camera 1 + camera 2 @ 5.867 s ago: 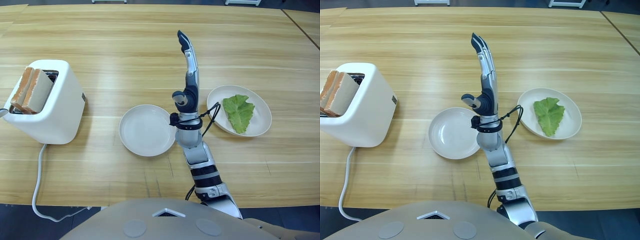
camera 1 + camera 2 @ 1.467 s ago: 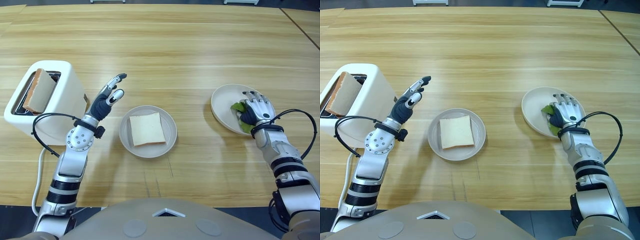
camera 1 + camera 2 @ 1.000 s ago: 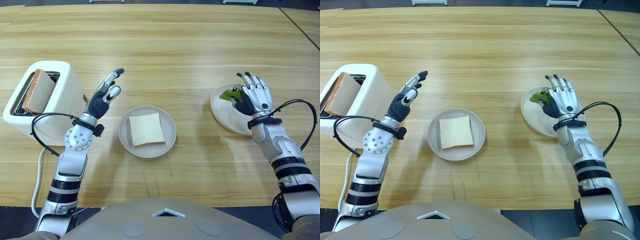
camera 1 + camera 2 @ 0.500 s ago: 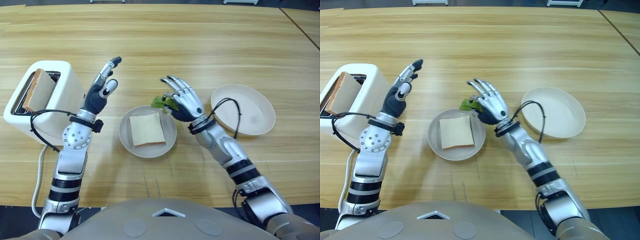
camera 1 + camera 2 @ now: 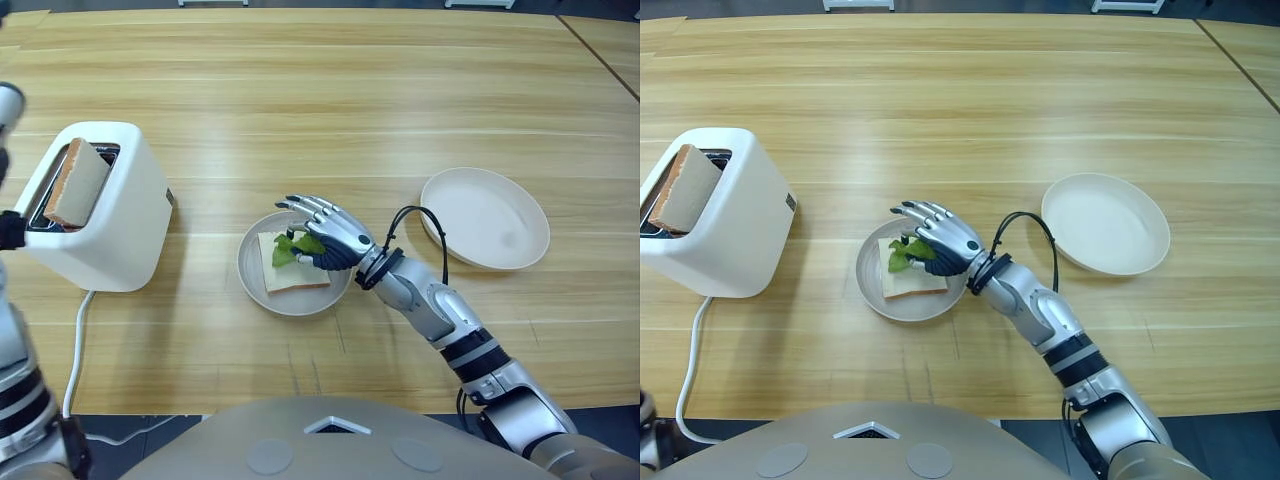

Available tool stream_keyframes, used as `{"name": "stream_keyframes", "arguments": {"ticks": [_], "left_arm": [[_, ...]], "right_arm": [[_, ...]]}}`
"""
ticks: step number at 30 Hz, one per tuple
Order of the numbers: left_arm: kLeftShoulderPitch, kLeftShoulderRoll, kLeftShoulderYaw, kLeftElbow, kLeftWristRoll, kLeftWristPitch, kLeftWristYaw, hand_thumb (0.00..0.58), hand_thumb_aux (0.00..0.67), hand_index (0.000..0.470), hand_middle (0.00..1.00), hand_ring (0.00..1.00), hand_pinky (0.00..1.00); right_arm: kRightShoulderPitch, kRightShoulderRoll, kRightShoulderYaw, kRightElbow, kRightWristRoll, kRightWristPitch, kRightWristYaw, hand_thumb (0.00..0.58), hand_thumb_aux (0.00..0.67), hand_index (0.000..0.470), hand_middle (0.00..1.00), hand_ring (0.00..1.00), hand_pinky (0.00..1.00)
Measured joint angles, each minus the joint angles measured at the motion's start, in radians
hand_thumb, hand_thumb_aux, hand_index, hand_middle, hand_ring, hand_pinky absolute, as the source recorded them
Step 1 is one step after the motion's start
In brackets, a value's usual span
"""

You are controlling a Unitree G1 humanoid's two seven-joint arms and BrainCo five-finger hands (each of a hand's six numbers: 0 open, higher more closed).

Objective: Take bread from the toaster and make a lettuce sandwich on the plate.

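Observation:
A white toaster (image 5: pixel 105 215) stands at the left with one bread slice (image 5: pixel 76 181) sticking out of its slot. On the middle plate (image 5: pixel 250 280) lies a second bread slice (image 5: pixel 300 278). My right hand (image 5: pixel 328 238) hovers low over that slice, holding a green lettuce leaf (image 5: pixel 288 248) that hangs against the bread's top. My left hand (image 5: pixel 5 100) is at the far left edge, beside and above the toaster, mostly cut off.
An empty cream plate (image 5: pixel 486 217) sits to the right of the middle plate. The toaster's white cord (image 5: pixel 75 340) trails off the near table edge. Bare wooden table stretches behind the plates.
My right hand has carried the lettuce down and left, from beside the plate's rim to over the bread. My left hand has swung left, from beside the plate to the view's edge.

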Motion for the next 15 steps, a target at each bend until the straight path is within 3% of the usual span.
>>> {"name": "stream_keyframes", "arguments": {"ticks": [6, 15], "left_arm": [[0.210, 0.122, 0.038, 0.163, 0.152, -0.053, -0.071, 0.000, 0.000, 0.000, 0.00, 0.00, 0.00], [0.256, 0.158, -0.026, 0.204, 0.207, -0.071, -0.098, 0.000, 0.000, 0.000, 0.00, 0.00, 0.00]], "right_arm": [[0.003, -0.027, -0.015, -0.032, 0.002, -0.002, 0.075, 0.000, 0.000, 0.000, 0.00, 0.00, 0.00], [-0.003, -0.007, -0.016, -0.012, -0.025, -0.013, 0.065, 0.000, 0.000, 0.000, 0.00, 0.00, 0.00]]}}
